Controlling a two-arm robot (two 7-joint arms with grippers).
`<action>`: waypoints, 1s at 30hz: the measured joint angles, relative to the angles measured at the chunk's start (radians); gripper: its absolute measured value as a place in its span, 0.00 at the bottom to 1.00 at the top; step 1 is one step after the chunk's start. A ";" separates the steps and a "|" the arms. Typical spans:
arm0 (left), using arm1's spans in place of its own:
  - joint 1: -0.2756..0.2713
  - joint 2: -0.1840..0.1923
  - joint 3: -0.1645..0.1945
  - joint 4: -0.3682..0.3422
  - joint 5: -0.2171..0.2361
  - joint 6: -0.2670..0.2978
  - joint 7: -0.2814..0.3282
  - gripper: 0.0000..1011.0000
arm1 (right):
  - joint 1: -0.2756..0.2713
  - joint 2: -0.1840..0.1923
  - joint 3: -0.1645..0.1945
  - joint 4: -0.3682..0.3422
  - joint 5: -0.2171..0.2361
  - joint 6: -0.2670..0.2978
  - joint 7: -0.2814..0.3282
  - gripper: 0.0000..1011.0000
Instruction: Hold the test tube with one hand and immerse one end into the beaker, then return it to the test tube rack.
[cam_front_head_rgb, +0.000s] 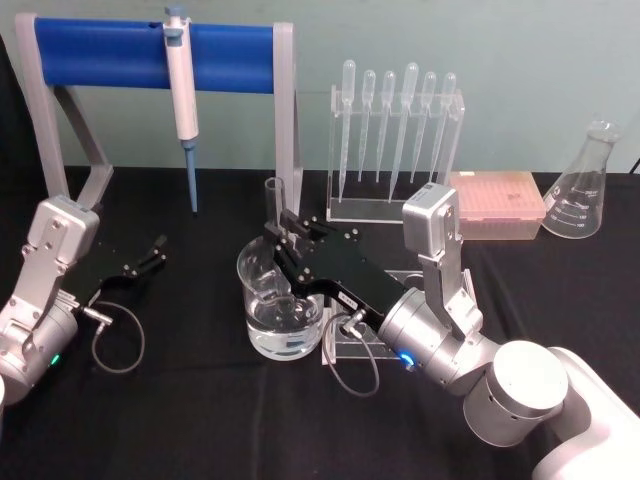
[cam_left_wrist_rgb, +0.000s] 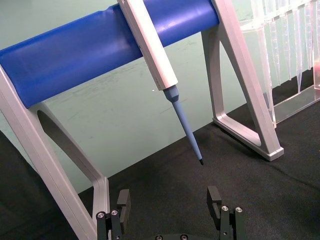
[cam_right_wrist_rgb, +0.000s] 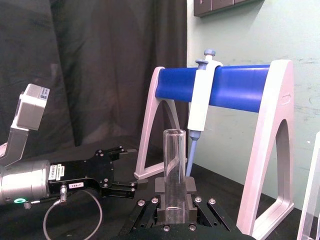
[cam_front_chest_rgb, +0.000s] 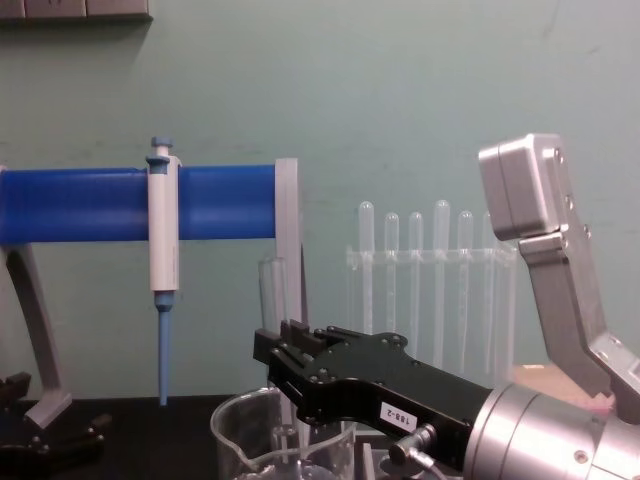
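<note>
test tube (cam_front_head_rgb: 274, 200) upright betw. right gripper (cam_front_head_rgb: 283, 232) jaws (low end in beaker (cam_front_head_rgb: 249, 288)).

upright clear test tube (cam_front_head_rgb: 274, 205) in right gripper (cam_front_head_rgb: 284, 233), over beaker (cam_front_head_rgb: 256, 322) with water

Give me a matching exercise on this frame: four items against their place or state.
1 test tube
2 beaker
3 pipettor
4 left gripper

a hangs from the blue bar
b open, low at the left
c holds clear liquid
d upright, clamped in the right gripper

Pairs: 1-d, 2-c, 3-a, 4-b
</note>
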 joint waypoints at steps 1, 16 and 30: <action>0.000 0.000 0.000 0.000 0.000 0.000 0.000 0.99 | 0.000 0.000 0.000 0.000 0.000 0.000 0.000 0.22; 0.000 0.000 0.000 0.000 0.000 0.000 0.000 0.99 | 0.000 0.000 0.000 0.000 0.000 0.000 0.000 0.22; 0.000 0.000 0.000 0.000 0.000 0.000 0.000 0.99 | 0.000 0.000 0.000 0.000 0.000 0.000 0.000 0.22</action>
